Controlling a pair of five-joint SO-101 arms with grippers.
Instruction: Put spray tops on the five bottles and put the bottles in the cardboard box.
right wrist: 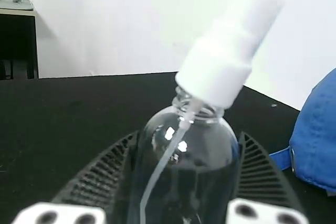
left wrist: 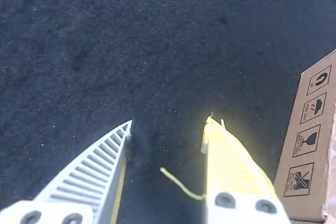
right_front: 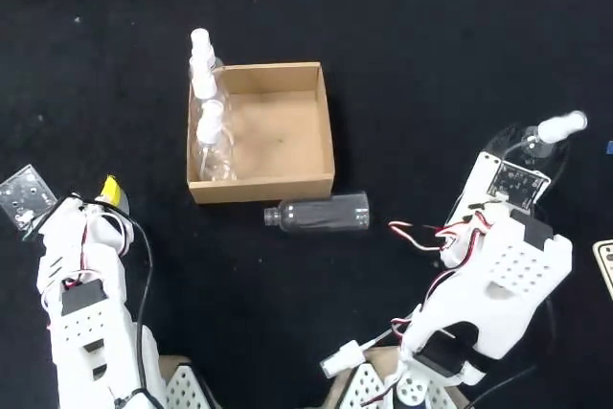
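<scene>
The cardboard box [right_front: 287, 74] stands open at the table's middle. Three clear bottles with white spray tops [right_front: 210, 127] stand upright in a row at its left wall. A clear bottle without a top [right_front: 321, 213] lies on its side just in front of the box. At the right, my right gripper [right_front: 530, 155] [right wrist: 184, 153] is open around a clear bottle [right wrist: 181, 177] whose white spray top [right wrist: 226, 61] [right_front: 561, 125] sits tilted on the neck. My left gripper [right_front: 110, 193] [left wrist: 168, 137] is open over bare black cloth, left of the box, with nothing between its fingers.
The box's printed side [left wrist: 312, 145] is close beside the left gripper. The left gripper's camera board is at the left edge. A blue cap [right wrist: 315, 140] lies beyond the right gripper. A pale object [right_front: 605, 265] sits at the right edge.
</scene>
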